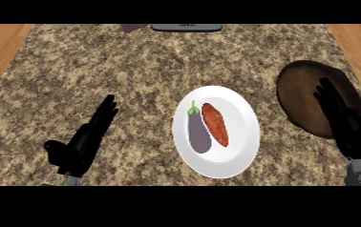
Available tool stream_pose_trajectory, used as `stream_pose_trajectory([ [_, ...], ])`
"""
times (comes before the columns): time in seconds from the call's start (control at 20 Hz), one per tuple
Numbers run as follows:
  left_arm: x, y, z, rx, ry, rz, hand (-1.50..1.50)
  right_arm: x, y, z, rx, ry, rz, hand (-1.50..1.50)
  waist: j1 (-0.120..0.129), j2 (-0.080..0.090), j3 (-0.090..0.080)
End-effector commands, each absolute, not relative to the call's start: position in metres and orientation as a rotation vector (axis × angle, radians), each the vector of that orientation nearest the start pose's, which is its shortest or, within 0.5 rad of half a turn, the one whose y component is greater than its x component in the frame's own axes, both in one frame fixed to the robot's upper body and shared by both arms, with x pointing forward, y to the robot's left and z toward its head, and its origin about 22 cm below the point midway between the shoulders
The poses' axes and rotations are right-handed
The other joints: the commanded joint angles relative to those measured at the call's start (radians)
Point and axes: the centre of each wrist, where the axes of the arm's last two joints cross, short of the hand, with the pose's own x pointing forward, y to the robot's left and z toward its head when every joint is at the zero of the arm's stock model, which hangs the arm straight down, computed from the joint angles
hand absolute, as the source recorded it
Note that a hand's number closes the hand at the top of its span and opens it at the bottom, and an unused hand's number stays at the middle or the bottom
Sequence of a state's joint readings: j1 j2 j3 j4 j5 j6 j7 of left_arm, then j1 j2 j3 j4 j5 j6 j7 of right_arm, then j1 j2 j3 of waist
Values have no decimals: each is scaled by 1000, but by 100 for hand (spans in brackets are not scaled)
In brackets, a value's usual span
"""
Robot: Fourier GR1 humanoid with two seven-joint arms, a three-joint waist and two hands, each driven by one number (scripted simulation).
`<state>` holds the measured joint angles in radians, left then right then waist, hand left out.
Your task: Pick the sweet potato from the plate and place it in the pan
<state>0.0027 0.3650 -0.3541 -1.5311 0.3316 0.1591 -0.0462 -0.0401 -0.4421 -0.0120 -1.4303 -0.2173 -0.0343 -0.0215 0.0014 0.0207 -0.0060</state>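
An orange-red sweet potato [215,124] lies on a white plate [236,159] in the middle of the granite counter, right beside a purple eggplant [198,131]. A dark brown pan [300,92] sits at the right edge. My right hand [338,118] hovers over the pan's right part with straight fingers pointing away, holding nothing, and hides some of the pan. To the left of the plate, my left hand [84,142] rests open with fingers up, well apart from it.
A dark grey object [187,27] and a small purple-brown thing [132,28] lie at the counter's far edge. Wooden surfaces [10,42] border the counter on both sides.
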Motion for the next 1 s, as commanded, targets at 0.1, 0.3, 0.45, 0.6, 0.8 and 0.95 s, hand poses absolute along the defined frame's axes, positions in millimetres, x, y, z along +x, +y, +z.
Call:
stream_pose_trajectory([
  [0.1,247,223,8,-97,-1591,-178,0,293,-263,48,299,-1656,368,150,62,-12,9],
  [0.3,251,209,16,-135,-1670,-207,0,320,-264,106,160,-1786,844,150,94,-9,4],
  [0.45,254,199,10,-93,-1710,-156,0,339,-293,47,561,-1712,585,-150,53,0,10],
  [0.6,256,195,14,-99,-1712,-159,0,342,-321,53,649,-1718,735,-150,36,-7,9],
  [0.8,245,206,18,-98,-1708,-136,0,362,-324,68,543,-1774,917,-150,38,-12,8],
  [0.95,261,192,10,-94,-1717,-164,0,391,-306,99,495,-1776,1037,-150,39,-6,8],
])
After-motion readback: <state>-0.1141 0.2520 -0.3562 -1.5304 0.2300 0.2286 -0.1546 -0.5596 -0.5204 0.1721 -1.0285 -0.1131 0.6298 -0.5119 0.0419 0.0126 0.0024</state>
